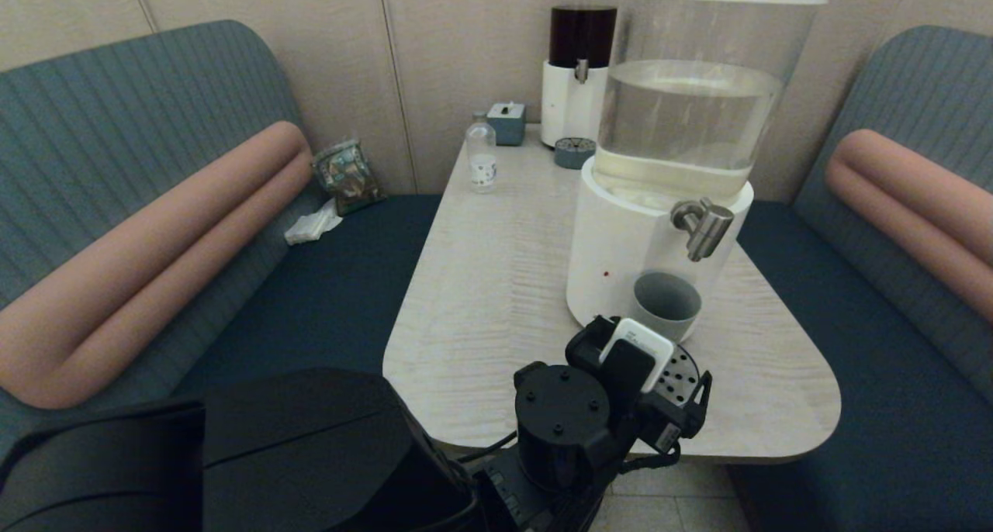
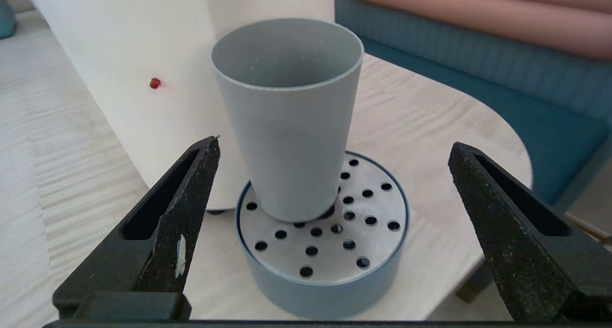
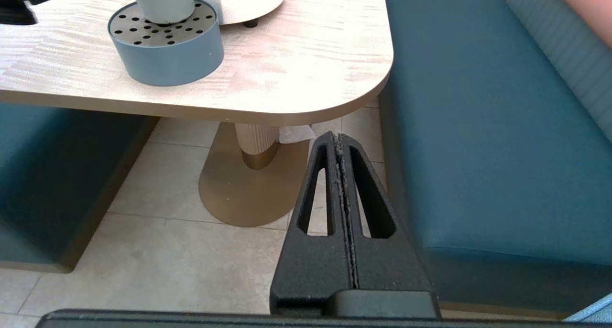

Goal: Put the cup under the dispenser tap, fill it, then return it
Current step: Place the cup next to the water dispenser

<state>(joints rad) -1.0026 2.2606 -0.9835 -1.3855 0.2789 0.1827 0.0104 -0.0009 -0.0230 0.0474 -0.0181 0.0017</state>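
Nearest in the head view, my left gripper (image 1: 673, 365) sits just short of the cup (image 1: 666, 302), which stands below the dispenser tap (image 1: 702, 227). Left wrist view: fingers (image 2: 184, 208) spread wide, touching nothing; the cup on the drip tray (image 2: 330, 266) looks light, stiff and smooth, so I should grasp its mid-wall. Right wrist view: my right gripper (image 3: 340, 141) is clenched empty beside the counter (image 3: 296, 74).

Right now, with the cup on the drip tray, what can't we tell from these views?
- Cup contents: bottom unseen; head view too steep, rim hides it in left wrist view.
- Tap against cup: tap out of frame in both wrist views, so alignment rests on head view alone.
- Left gripper: open short of the cup; in head view the wrist partly hides its fingers.
- Drip tray: near part hidden by the arm in head view.
- Right gripper: shut, beside the table, not in head view.
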